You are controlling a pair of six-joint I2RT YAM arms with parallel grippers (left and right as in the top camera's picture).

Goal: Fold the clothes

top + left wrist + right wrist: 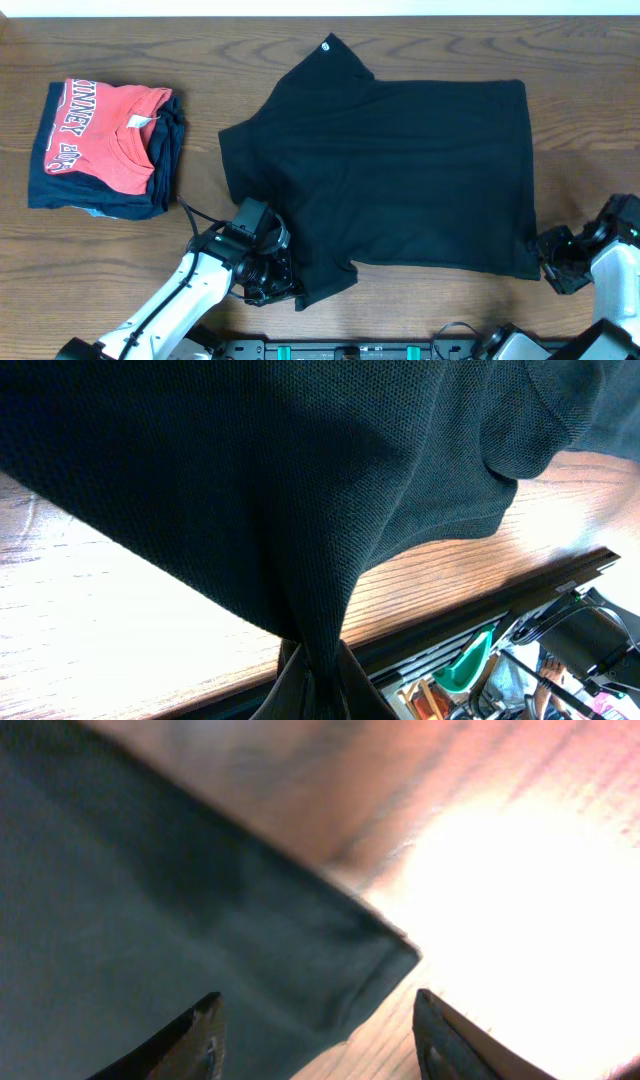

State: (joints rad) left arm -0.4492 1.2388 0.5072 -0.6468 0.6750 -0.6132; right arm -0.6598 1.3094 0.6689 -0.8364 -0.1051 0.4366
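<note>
Pinching black T-shirt (400, 170) edge, L gripper (312, 688) clamped low; R gripper (315, 1032) agape at hem corner.

A folded red T-shirt (100, 135) with white lettering lies atop navy garments (165, 160) on the wooden table (120, 40); a pale scrap (140, 122), perhaps a tag, marks its collar.

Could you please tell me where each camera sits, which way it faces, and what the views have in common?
Overhead: above the table, looking straight down at the black T-shirt and folded pile; left gripper and right gripper show.
Left wrist: on the left arm, looking along its gripper, shut on bunched shirt fabric.
Right wrist: on the right arm, looking past its open gripper at a shirt corner.
Shared: all three show the T-shirt.
</note>
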